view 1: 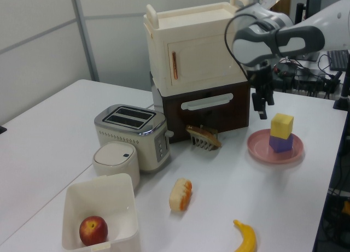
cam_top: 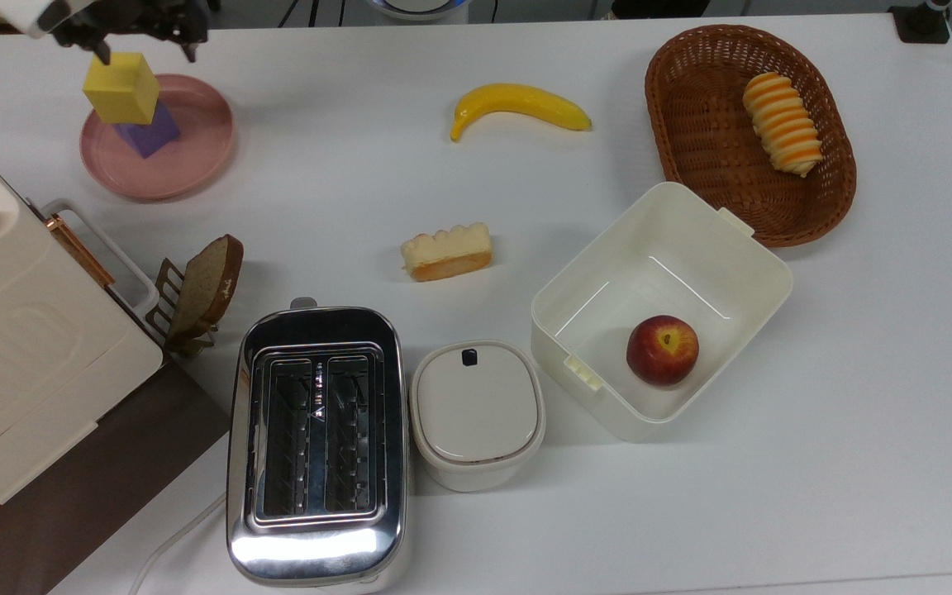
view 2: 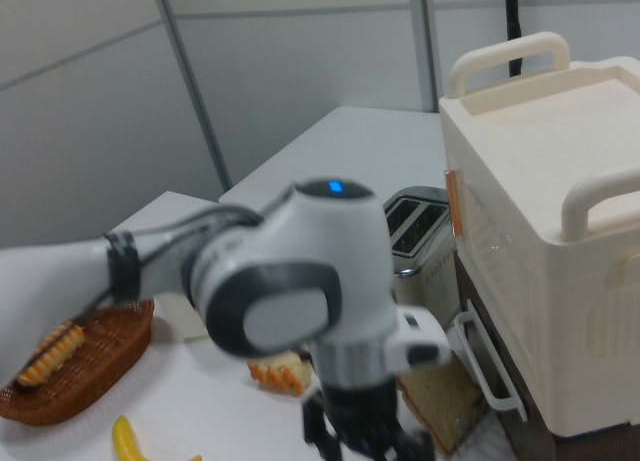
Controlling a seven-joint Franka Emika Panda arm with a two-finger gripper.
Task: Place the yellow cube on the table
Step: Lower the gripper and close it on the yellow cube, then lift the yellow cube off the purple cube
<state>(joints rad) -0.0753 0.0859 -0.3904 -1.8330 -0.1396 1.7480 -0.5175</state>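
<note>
The yellow cube sits on top of a purple cube on a round pink plate at the top view's upper left, on the white table. My gripper is open and empty just beyond the yellow cube, one finger near its far corner, without touching it. In the left view the gripper hangs left of and slightly above the yellow cube, apart from it. The right view has the gripper at the bottom edge under the white arm.
A banana and a cake slice lie mid-table. A wicker basket holds a bread roll. A white bin holds an apple. Toaster, lidded pot, toast rack and cream cabinet stand along the top view's left and bottom.
</note>
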